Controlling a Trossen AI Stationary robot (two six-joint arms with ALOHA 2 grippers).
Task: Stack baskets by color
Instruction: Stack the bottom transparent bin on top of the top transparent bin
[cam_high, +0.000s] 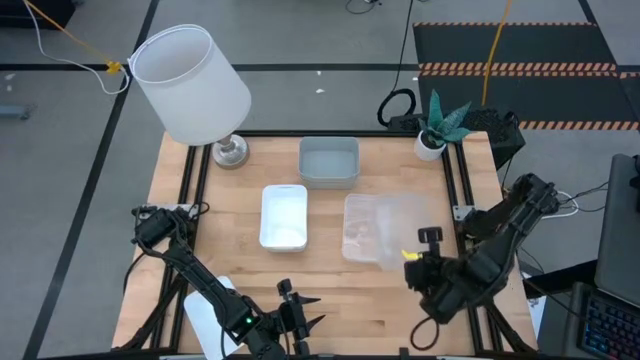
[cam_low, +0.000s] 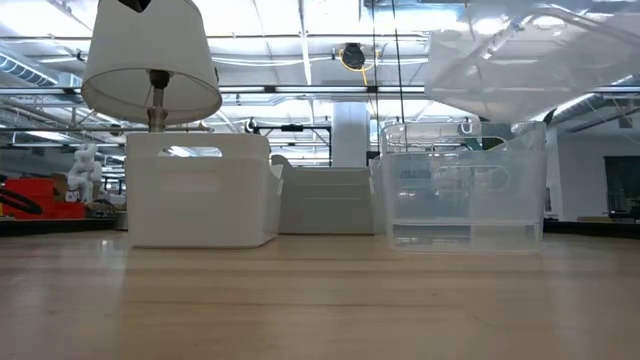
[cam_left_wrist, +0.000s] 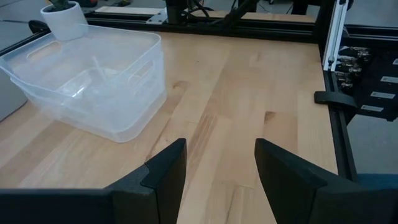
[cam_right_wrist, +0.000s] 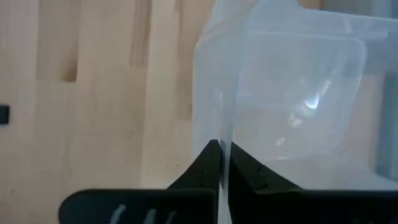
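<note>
Wooden tabletop on black frame, taped grey floor around.

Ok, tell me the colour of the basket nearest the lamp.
White basket, clearest in the high view.

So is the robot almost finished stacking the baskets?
Not yet, but close. The white baskets and the grey-blue baskets each sit in one pile, though the count in each is unclear. The right tool is shut on the wall of a clear basket, held above the clear pile. It still needs lowering in. The left tool waits open.
</note>
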